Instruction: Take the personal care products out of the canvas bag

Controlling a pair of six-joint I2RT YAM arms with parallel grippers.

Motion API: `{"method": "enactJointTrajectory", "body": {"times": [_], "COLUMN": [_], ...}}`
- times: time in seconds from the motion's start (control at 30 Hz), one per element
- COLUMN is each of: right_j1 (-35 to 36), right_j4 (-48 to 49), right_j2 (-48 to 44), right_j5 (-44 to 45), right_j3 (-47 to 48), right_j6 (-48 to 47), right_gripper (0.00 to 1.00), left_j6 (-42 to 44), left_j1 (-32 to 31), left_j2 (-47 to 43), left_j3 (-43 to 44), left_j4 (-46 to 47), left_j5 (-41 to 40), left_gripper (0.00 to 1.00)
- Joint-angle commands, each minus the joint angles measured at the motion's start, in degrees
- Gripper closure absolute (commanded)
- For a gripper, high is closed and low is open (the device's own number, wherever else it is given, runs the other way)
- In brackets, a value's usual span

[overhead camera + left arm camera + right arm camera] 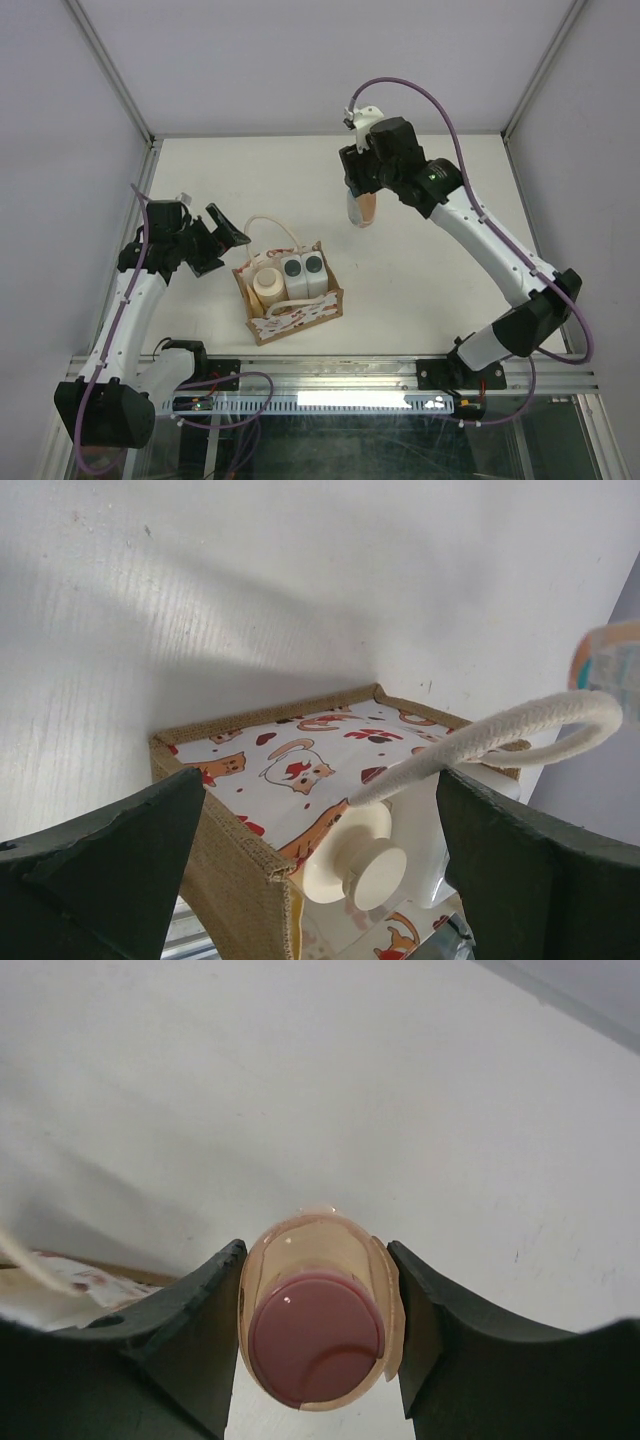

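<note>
Reading left to right, you see your left tool [216, 241] spread just beside the canvas bag [296, 319], which holds the beige bottle [268, 285] and two white bottles [295, 269]; your right tool [315, 1252] pinches the orange bottle [367, 212] over the bench [450, 290].

R gripper [358, 197] clamps the orange bottle [367, 211], well off to the right of the canvas bag [300, 316] and further back on the table [450, 270]. Bag sits upright near the front edge, handles up. Inside: beige bottle [268, 285] on the left, two white bottles [294, 270] [313, 264] w/ dark grey caps beside it. L gripper [222, 245] hangs just left of the bag, jaws spread wide, nothing in them.
</note>
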Motion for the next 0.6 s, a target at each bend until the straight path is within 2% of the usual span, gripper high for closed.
{"method": "enactJointTrajectory", "body": {"times": [0.0,0.2,0.47,0.57], "right_j1": [-4.6,-9.1,-11.3,-11.8], "right_j4": [25.2,34.6,41.5,40.5], "right_j2": [-1.8,3.8,12.6,16.8], "right_j5": [0.2,0.1,0.2,1.3], "right_j3": [-5.6,-9.7,-7.5,-3.8], "right_j6": [0.2,0.1,-0.8,-0.4], "right_gripper": [1.00,1.00,1.00,1.00], "left_j6": [2.0,3.4,11.1,12.3], "left_j1": [0.7,0.7,0.7,0.6], "left_j2": [0.5,1.7,5.3,6.2], "left_j3": [3.4,4.5,12.4,13.2], "left_j4": [1.5,0.9,-3.5,-3.6], "left_j5": [1.3,1.6,-4.0,-4.5], "left_gripper": [0.01,0.01,0.01,0.01]}}
